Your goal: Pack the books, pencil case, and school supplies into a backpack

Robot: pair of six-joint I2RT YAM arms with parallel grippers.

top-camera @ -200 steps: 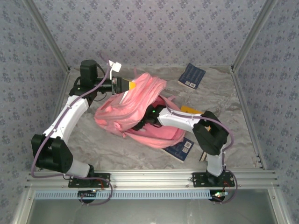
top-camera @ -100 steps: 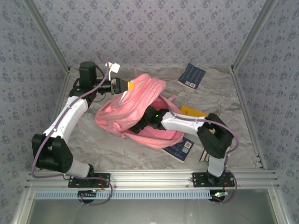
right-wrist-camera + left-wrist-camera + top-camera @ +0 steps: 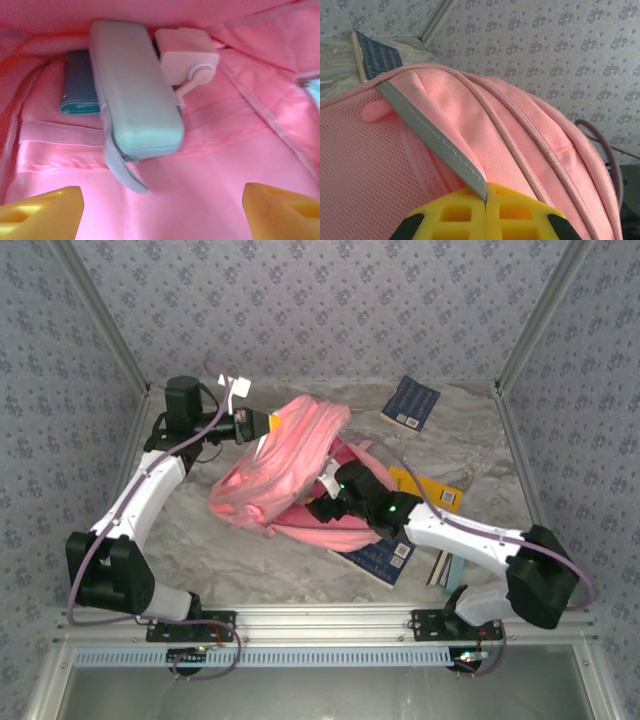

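Seen from above, the light is bright, even and diffuse. The pale worktop [image 3: 250,550] looks slightly washed out, and only soft shadows lie under the backpack [image 3: 290,475] and the arms. Fine detail there is a little grainy.

Just ahead of the left tool [image 3: 486,192], the fabric weave is crisp and brightly lit, while its yellow fingers [image 3: 455,215] are soft, too close to be in focus.

Ahead of the right tool [image 3: 161,192] everything has a warm pink cast. The pencil case [image 3: 137,90] has smeared, soft edges, and the yellow fingertips [image 3: 40,210] are blurred. A pale patch glares beyond the right-hand tip.
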